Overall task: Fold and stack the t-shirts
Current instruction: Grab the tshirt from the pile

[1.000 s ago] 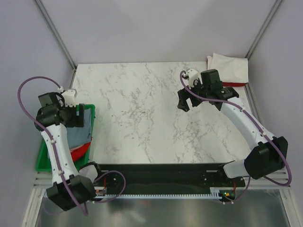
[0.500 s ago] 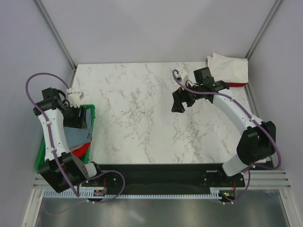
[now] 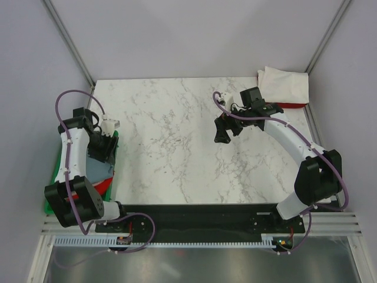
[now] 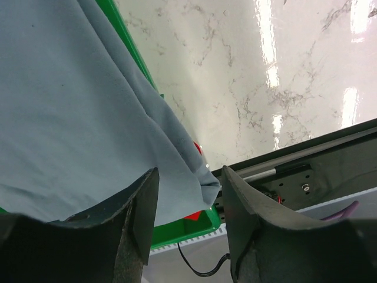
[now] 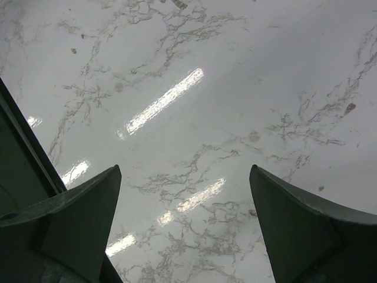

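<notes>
A slate blue-grey t-shirt [image 3: 97, 168] lies in the green tray [image 3: 51, 203] at the left, with a red t-shirt [image 3: 103, 187] under it. My left gripper [image 3: 106, 145] hangs over the tray's table-side rim. In the left wrist view the blue-grey t-shirt [image 4: 70, 106] fills the upper left, and its lower corner hangs between the jaws of my left gripper [image 4: 188, 177], which stand apart. A sliver of the red t-shirt [image 4: 192, 216] shows below. My right gripper [image 3: 222, 131] [image 5: 184, 171] is open over bare marble. A folded white t-shirt [image 3: 285, 85] lies on a red one [image 3: 293, 106] at the back right.
The green tray's rim [image 4: 197, 227] sits against the marble table's left edge [image 4: 235, 88]. The black rail [image 3: 200, 215] carrying the arm bases runs along the near edge. Grey walls and metal posts close off the back and sides.
My left arm has swung towards the table over the tray's inner rim, and its jaws have narrowed to about half open. My right gripper has moved left and slightly nearer, staying wide open.
</notes>
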Controlling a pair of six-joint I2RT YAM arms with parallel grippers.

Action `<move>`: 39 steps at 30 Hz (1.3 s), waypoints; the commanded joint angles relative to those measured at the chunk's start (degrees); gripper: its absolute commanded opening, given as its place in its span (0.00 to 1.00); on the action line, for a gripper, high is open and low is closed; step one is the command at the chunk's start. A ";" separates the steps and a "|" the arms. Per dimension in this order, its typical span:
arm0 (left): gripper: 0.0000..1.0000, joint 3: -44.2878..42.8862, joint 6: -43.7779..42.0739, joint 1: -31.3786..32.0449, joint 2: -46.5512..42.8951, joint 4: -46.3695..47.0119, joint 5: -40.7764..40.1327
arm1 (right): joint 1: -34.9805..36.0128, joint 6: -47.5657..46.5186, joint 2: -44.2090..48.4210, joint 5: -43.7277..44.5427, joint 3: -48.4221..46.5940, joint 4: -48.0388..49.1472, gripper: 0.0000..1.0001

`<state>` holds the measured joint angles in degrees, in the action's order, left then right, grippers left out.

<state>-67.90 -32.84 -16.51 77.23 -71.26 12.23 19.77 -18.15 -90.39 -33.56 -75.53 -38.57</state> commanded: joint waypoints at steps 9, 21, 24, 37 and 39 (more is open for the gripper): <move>0.39 1.63 1.81 -0.01 1.17 4.64 -4.06 | 0.18 -1.80 4.34 -0.10 1.52 1.48 0.98; 0.05 0.84 1.90 -0.01 1.70 4.56 -3.18 | 0.18 -2.41 5.31 0.86 1.61 1.56 0.98; 0.02 -2.67 2.25 -0.01 0.91 4.03 -2.56 | 0.09 -3.03 6.62 3.14 1.08 2.96 0.98; 0.02 -47.39 4.19 0.87 4.50 -3.44 9.72 | 0.09 5.13 8.83 16.68 -12.17 10.70 0.98; 0.02 -54.95 4.10 3.14 5.64 -4.05 10.79 | 0.01 7.59 7.69 15.55 -13.68 10.01 0.98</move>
<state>-114.13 -30.02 -15.94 81.84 -74.43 15.77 19.77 -16.49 -81.67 -19.64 -85.14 -30.57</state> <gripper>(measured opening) 0.029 0.982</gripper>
